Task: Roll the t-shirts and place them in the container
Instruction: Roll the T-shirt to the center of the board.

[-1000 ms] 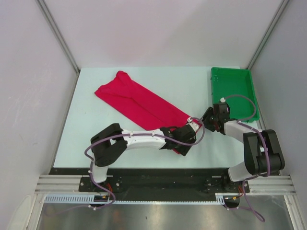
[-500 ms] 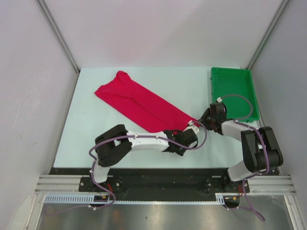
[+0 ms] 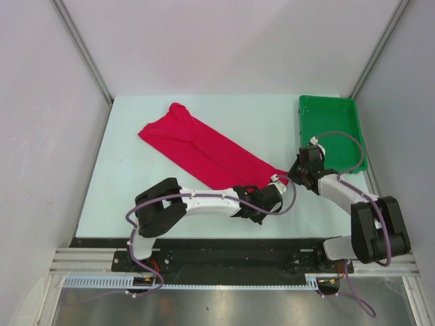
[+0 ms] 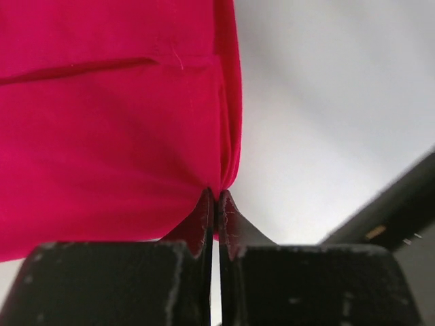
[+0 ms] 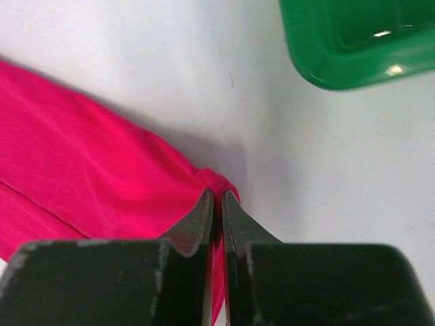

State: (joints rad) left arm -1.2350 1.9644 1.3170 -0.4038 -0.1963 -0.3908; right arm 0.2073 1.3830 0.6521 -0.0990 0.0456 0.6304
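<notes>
The crimson t-shirt (image 3: 204, 149) lies folded into a long strip, running diagonally from the back left of the table toward the front right. Both grippers hold its near end. My left gripper (image 3: 264, 198) is shut on the strip's near corner, and the left wrist view shows the red fabric (image 4: 109, 136) pinched between the tips of the left gripper (image 4: 218, 197). My right gripper (image 3: 285, 175) is shut on the other corner of that end. There the cloth (image 5: 81, 176) bunches into a small fold at the tips of the right gripper (image 5: 217, 193).
A green tray (image 3: 329, 129) stands at the back right of the table, and its rim (image 5: 353, 54) shows just beyond the right gripper. The pale table (image 3: 122, 197) ends at a black front rail. Grey walls enclose both sides and the back.
Both grippers have gone from open to shut on the shirt's near end. The strip has shifted slightly to the right. The right arm's elbow has swung outward.
</notes>
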